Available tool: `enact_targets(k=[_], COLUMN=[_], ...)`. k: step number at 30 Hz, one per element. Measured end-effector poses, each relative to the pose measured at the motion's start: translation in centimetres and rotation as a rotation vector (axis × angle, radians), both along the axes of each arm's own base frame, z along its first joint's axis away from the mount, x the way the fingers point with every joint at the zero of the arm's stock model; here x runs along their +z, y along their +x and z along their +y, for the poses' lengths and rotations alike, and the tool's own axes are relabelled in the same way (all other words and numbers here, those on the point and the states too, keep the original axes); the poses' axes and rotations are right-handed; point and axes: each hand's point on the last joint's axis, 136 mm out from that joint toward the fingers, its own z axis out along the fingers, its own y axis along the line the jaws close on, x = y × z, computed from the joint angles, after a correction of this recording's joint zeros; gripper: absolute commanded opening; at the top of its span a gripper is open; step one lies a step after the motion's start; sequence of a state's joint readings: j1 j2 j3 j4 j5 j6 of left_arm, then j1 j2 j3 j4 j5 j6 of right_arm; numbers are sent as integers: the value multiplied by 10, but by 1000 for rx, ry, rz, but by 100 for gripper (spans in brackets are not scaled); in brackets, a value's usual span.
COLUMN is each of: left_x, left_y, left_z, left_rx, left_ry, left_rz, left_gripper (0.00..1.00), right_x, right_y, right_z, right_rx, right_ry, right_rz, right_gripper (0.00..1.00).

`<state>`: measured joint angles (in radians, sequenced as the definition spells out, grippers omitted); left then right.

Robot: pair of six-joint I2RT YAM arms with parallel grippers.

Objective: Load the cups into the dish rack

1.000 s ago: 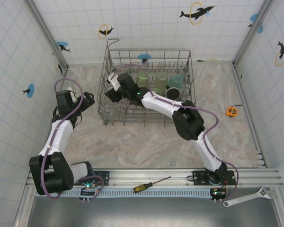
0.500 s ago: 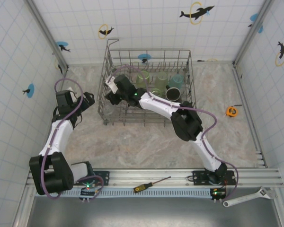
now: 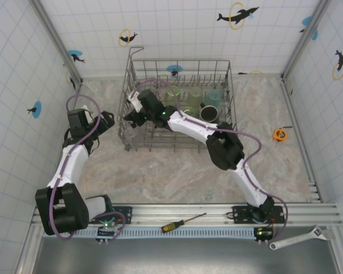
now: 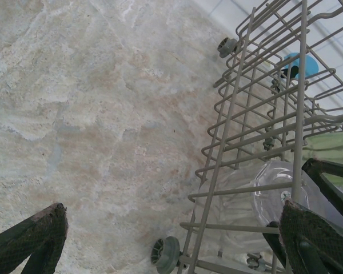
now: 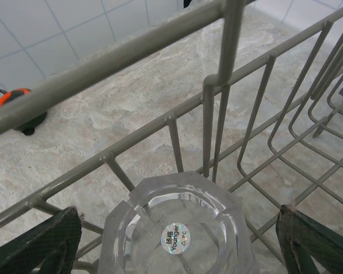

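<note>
The dish rack (image 3: 180, 61), a grey wire basket, stands at the back of the table. Inside it are pale green cups (image 3: 172, 93), a teal cup (image 3: 213, 97) and a black mug (image 3: 208, 111). My right gripper (image 3: 131, 114) reaches into the rack's front-left corner. In the right wrist view this gripper (image 5: 179, 217) is open, its fingers wide on either side of an upside-down clear cup (image 5: 177, 237) and apart from it. My left gripper (image 3: 106, 123) hovers open outside the rack's left wall (image 4: 300, 85), with the clear cup (image 4: 257, 200) visible through the wires.
An orange tape measure (image 3: 280, 134) lies right of the rack. A screwdriver (image 3: 183, 222) and a wrench (image 3: 300, 238) rest on the near rail. A small rack wheel (image 4: 166, 254) sits on the marble floor by my left gripper. Tiled walls close in on both sides.
My right gripper shifted slightly left into the rack corner, then its jaws spread wider and came off the clear cup. The left arm has stayed still.
</note>
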<state>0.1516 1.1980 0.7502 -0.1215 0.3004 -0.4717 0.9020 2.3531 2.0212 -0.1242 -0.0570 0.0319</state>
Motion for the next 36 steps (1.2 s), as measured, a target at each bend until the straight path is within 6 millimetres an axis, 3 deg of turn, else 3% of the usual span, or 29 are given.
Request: enact_targets(k=[3, 12, 20, 29, 33, 36], left_x=[0, -2, -2, -2, -2, -2], left_y=[0, 0, 0, 0, 0, 0], left_z=[0, -1, -1, -1, -1, -1], left_rx=[-1, -3, -5, -5, -5, -5], left_ry=[-1, -4, -5, -5, -5, -5], left_rz=[0, 7, 7, 7, 7, 7], left_gripper=[98, 98, 97, 98, 98, 98], right_x=[2, 17, 65, 93, 104, 124], right_y=[3, 12, 22, 37, 33, 31], right_z=[-1, -5, -20, -47, -70, -85], right_rx=[-12, -31, -80, -159, -193, -218], right_ry=[15, 42, 67, 32, 14, 25], right_rz=[7, -21, -116, -186, -197, -204], right_gripper=[99, 100, 100, 100, 100, 100])
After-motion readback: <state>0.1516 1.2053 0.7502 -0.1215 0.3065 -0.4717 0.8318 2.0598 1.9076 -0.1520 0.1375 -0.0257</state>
